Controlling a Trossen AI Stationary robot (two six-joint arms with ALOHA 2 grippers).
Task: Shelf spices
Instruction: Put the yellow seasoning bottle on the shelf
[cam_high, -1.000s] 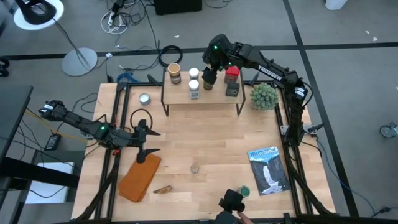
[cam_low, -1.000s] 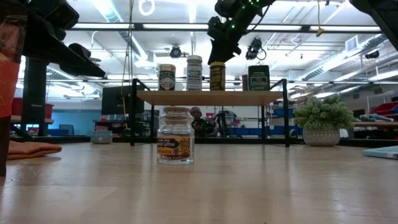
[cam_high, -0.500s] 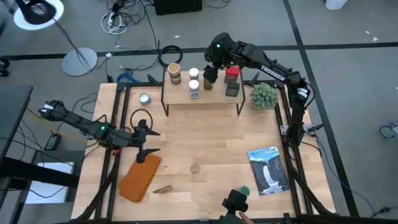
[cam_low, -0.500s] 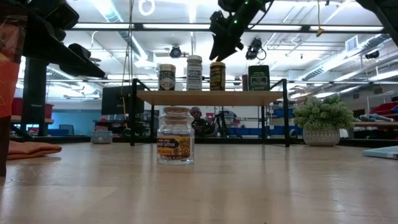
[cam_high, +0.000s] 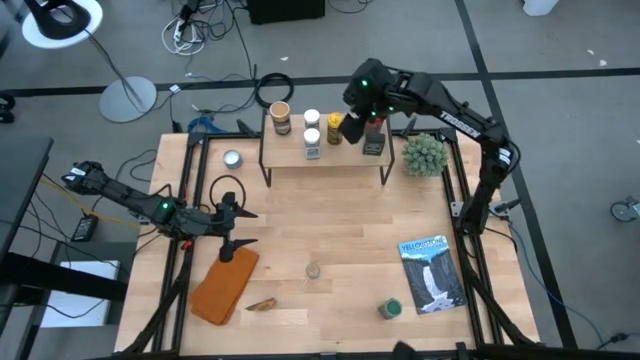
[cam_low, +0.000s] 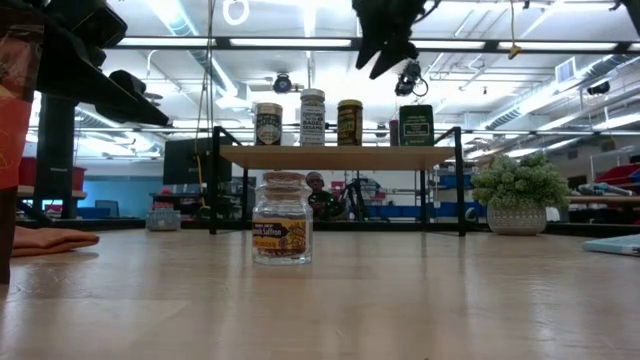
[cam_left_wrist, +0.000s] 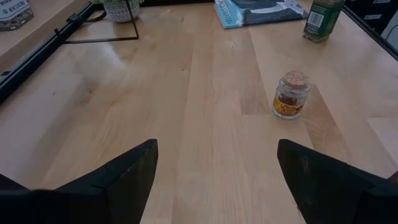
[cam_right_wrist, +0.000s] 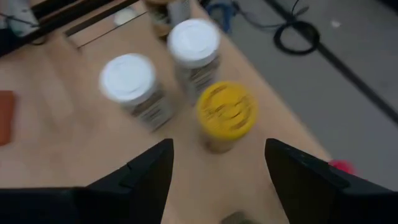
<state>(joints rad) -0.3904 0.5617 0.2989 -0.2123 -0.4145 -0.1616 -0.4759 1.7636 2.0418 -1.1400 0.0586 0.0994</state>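
High view: my right gripper (cam_high: 352, 112) hangs above the shelf (cam_high: 325, 152), beside the yellow-lid jar (cam_high: 334, 126) standing on the wooden top, holding nothing. Also on the shelf are a tan-top jar (cam_high: 280, 117), two white-top jars (cam_high: 312, 133) and a dark tin with a red-topped container behind it. My read: that placement is done, fetch is next. Left on the table are a small glass jar (cam_high: 314, 270) mid-table and a green-top bottle (cam_high: 390, 307) near the front edge, beside a booklet (cam_high: 432, 272). My left gripper (cam_high: 228, 228) waits at the table's left side, near an orange cloth (cam_high: 224, 285). Low view: four containers line the shelf top, the right gripper (cam_low: 385, 35) sits well above them, and the cork-lid glass jar (cam_low: 282, 218) stands alone in front. A spiky plant (cam_low: 516, 192) sits at right; behind are ceiling lights and a blue wall. Left wrist view: fingers (cam_left_wrist: 127, 171) spread wide, nothing between; the glass jar (cam_left_wrist: 290, 94) and green bottle (cam_left_wrist: 320, 20) lie ahead on bare light wood. Right wrist view: fingers (cam_right_wrist: 147, 174) apart and empty, with the yellow lid (cam_right_wrist: 226, 111) and two white lids (cam_right_wrist: 129, 78) below. Next move calls for picking one loose jar, probably the mid-table one, gripping its body upright and clearing the shelf edge on the way in. Floor around is grey, with cables and a lamp base (cam_high: 128, 99).
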